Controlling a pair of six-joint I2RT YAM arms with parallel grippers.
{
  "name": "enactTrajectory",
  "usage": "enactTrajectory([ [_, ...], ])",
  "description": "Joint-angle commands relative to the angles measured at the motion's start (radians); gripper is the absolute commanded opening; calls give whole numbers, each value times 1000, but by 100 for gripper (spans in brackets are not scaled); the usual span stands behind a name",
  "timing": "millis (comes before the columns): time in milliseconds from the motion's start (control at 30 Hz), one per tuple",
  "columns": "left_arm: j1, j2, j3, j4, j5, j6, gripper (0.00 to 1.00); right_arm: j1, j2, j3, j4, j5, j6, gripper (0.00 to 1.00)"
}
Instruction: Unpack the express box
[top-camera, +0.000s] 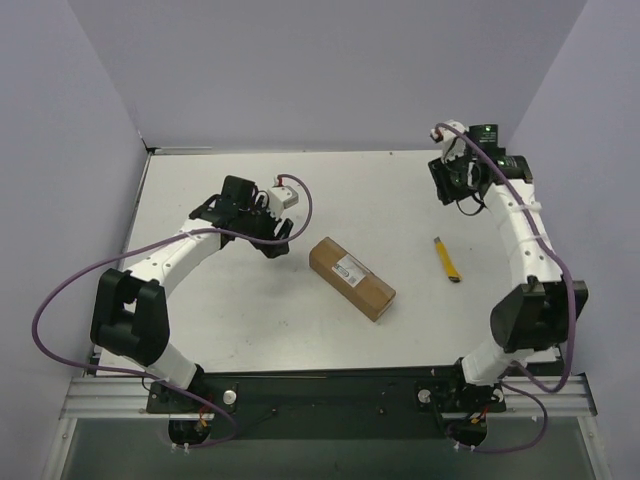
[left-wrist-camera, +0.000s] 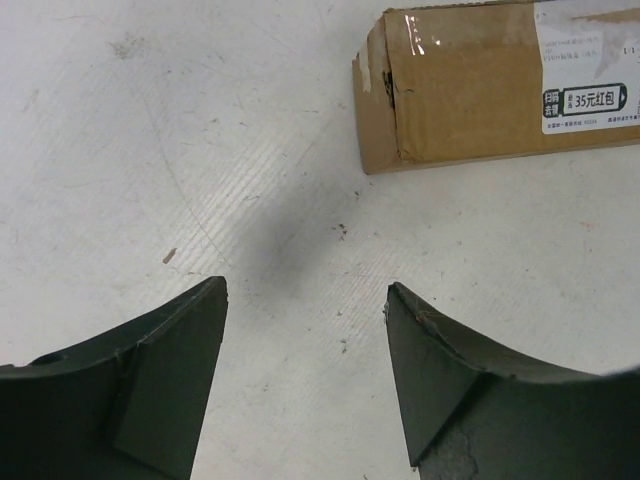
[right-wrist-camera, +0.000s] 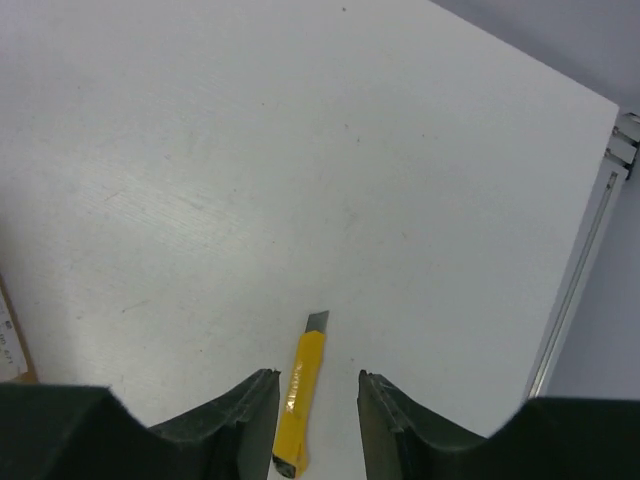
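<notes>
a small oblong brown cardboard express box (top-camera: 351, 278) lies flat near the middle of the white bench (top-camera: 400, 180). its long side runs on a diagonal, from the far left toward the near right. the box is closed. a white printed label is on its top face and clear tape goes over one end.

the left arm (top-camera: 180, 255) reaches in from the near left corner, and its left jaws are just beside the far left end of the box, not touching it. in the left wrist view the two dark fingers (left-wrist-camera: 160, 370) stand wide apart with only bare bench between them. that end of the box (left-wrist-camera: 480, 90) shows in the upper right of the view, with black print on the label.

a slim yellow and black utility knife (top-camera: 448, 259) lies on the bench between the box and the right edge, well apart from the box. a short grey blade tip sticks out of one end.

the right arm (top-camera: 520, 250) stands along the right edge, and its right jaws are up near the far right corner. in the right wrist view the fingers (right-wrist-camera: 250, 410) are parted with a narrow gap and they hold nothing. the knife (right-wrist-camera: 300, 395) shows through this gap, lying on the bench below. the metal rail of the right edge is at the side of this view.
</notes>
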Motion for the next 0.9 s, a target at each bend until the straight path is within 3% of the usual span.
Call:
enactTrajectory([
  [0, 2, -15, 54, -15, -26, -8, 75, 3, 304, 81, -260, 175, -48, 41],
  [67, 1, -12, 55, -12, -22, -16, 75, -29, 324, 68, -330, 138, -87, 47],
  [100, -1, -10, 55, -10, -19, -19, 74, -36, 310, 39, -330, 117, -116, 56],
  [167, -1, -13, 50, -3, -17, -30, 75, -45, 275, -25, -322, 71, -163, 60],
  [200, -1, -16, 47, -1, -16, -31, 75, -45, 264, -38, -324, 61, -166, 69],
  [333, -1, -30, 23, 3, -11, -37, 74, -45, 236, -82, -319, 41, -166, 75],
  [500, -1, -35, 4, 10, -3, -51, 75, -45, 193, -228, -244, 61, -183, 68],
  [867, -5, -29, 9, 7, 3, -53, 74, -79, 275, -254, -163, 87, -149, 56],
])
